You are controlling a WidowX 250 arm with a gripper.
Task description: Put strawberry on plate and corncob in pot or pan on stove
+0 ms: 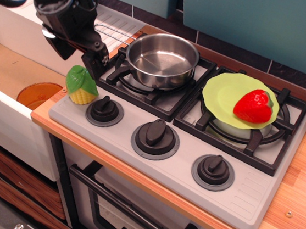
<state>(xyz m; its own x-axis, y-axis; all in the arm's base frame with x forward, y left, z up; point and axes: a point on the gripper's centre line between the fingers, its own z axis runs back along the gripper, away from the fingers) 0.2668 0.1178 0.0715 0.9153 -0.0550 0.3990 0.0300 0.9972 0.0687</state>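
The red strawberry (253, 106) lies on the lime-green plate (224, 93), which rests on the right burner of the grey stove (185, 168). The yellow corncob (81, 85) with its green husk cap stands at the stove's front left corner, beside the left knob. The shiny steel saucepan (161, 59) sits empty on the left burner, its wire handle pointing left. My black gripper (78, 56) hangs open and empty just above and behind the corncob, one finger (96, 62) close to its right side.
Three black knobs (155, 134) line the stove's front. A white sink (14, 71) with an orange disc (38, 93) in its basin lies to the left. The wooden counter (298, 197) runs to the right. Teal panels stand behind.
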